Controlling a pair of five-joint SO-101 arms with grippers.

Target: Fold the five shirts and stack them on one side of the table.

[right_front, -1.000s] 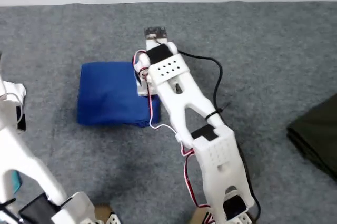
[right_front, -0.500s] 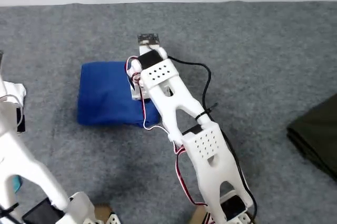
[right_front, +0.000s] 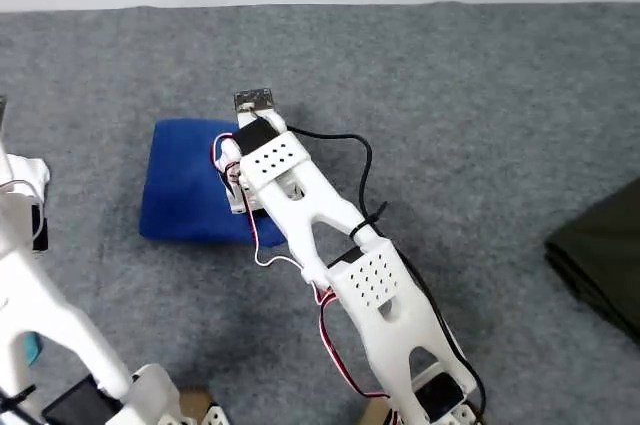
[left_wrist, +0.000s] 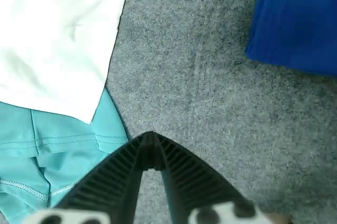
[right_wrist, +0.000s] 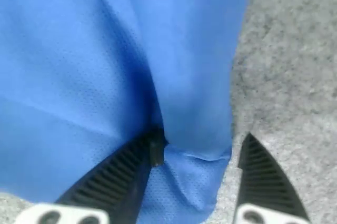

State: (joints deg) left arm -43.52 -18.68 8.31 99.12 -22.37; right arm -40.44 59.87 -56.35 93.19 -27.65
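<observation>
Blue shirt folded, edge straddled by parted fingers of right gripper, nothing clamped. Left gripper closed, empty, beside white shirt overlapping teal shirt. Leaves dark shirt well apart, seemingly unstacked.

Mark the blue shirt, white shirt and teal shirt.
blue shirt [right_front: 190,180]: high view, middle of folded top.
white shirt [left_wrist: 52,34]: left wrist view, middle of cloth.
teal shirt [left_wrist: 63,145]: left wrist view, by stitched hem.

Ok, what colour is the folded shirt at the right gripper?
The shirt is blue; right wrist view shows it best.
</observation>
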